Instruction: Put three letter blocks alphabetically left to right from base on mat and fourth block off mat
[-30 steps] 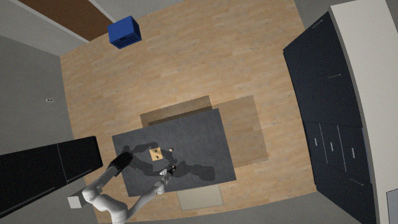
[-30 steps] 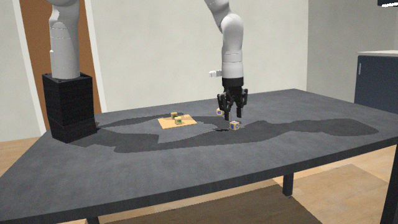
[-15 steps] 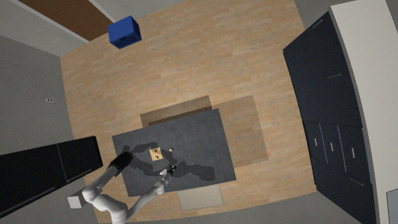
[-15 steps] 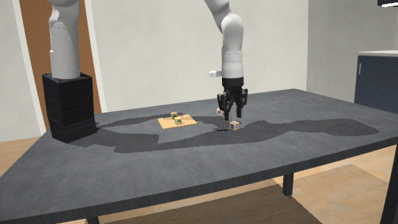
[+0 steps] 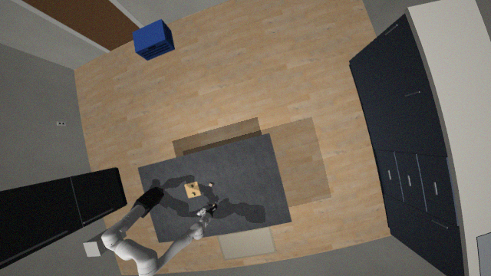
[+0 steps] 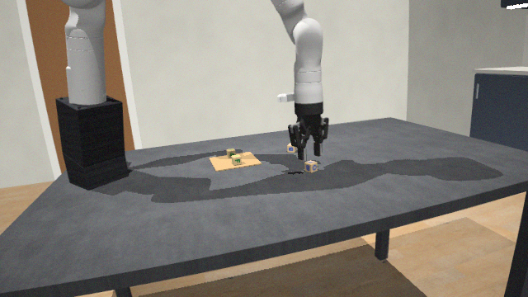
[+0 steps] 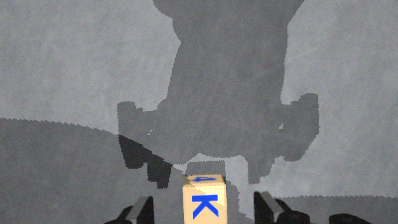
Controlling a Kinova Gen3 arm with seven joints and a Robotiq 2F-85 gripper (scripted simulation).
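Nearest block: a small tan wooden cube with a blue K on its top face point(image 7: 204, 201) is sitting on the dark grey surface point(image 6: 247, 214), off the mat, showing at the bottom edge of the wrist view between the two black fingers.
Key relation: that cube is lying straight below the black two-finger end effector point(image 6: 308, 153), a touch toward the camera side; a plain drop looks like all the coming move needs.
End effector: it is hanging just above the cube with its jaws partly spread, wider than the block, pinching nothing and touching nothing.
Second loose block: another tan cube with blue marks point(image 6: 291, 148) is resting just behind the fingers, also off the mat.
Farthest: the flat orange-tan mat point(image 6: 247, 162) is carrying two tan cubes with green marks point(image 6: 236, 159), one near its back edge, the other nearer the middle.
Letters: too small to read on those.
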